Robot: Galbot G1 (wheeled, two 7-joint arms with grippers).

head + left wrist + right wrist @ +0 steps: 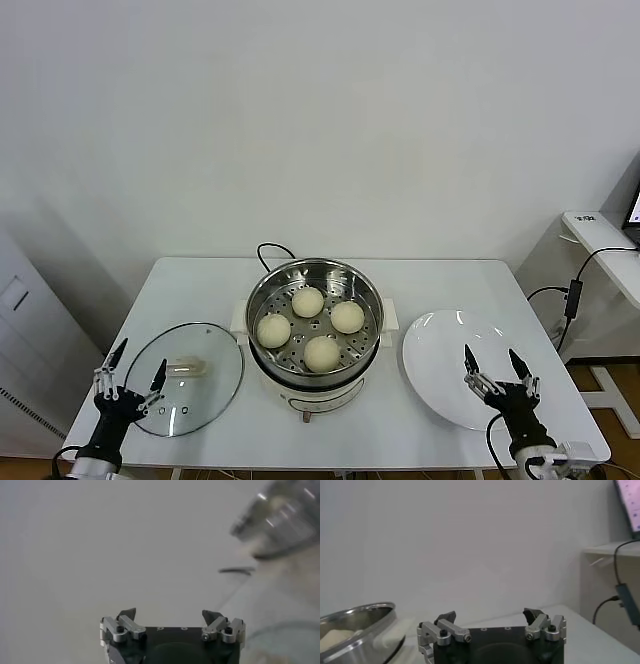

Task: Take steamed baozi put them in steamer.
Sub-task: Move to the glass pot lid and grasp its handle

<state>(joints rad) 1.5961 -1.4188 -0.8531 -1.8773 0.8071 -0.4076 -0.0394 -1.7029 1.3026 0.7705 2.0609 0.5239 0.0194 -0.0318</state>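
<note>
My left gripper (131, 382) hangs well above the near edge of the desk (200, 275), its fingers spread apart and empty, just beside the glass lid (186, 378) that lies flat to its inner side. My right gripper (497, 368) sits likewise, fingers apart and holding nothing, over the near rim of the white plate (440, 350), which is bare. All four steamed baozi (322, 352) rest on the perforated tray inside the steamer (314, 330), ahead of and between both grippers. I judge the loading done: the lid lies aside so the pot stays open from above, and the arms are moving, clear of it. I can read no brand or writing anywhere.
</note>
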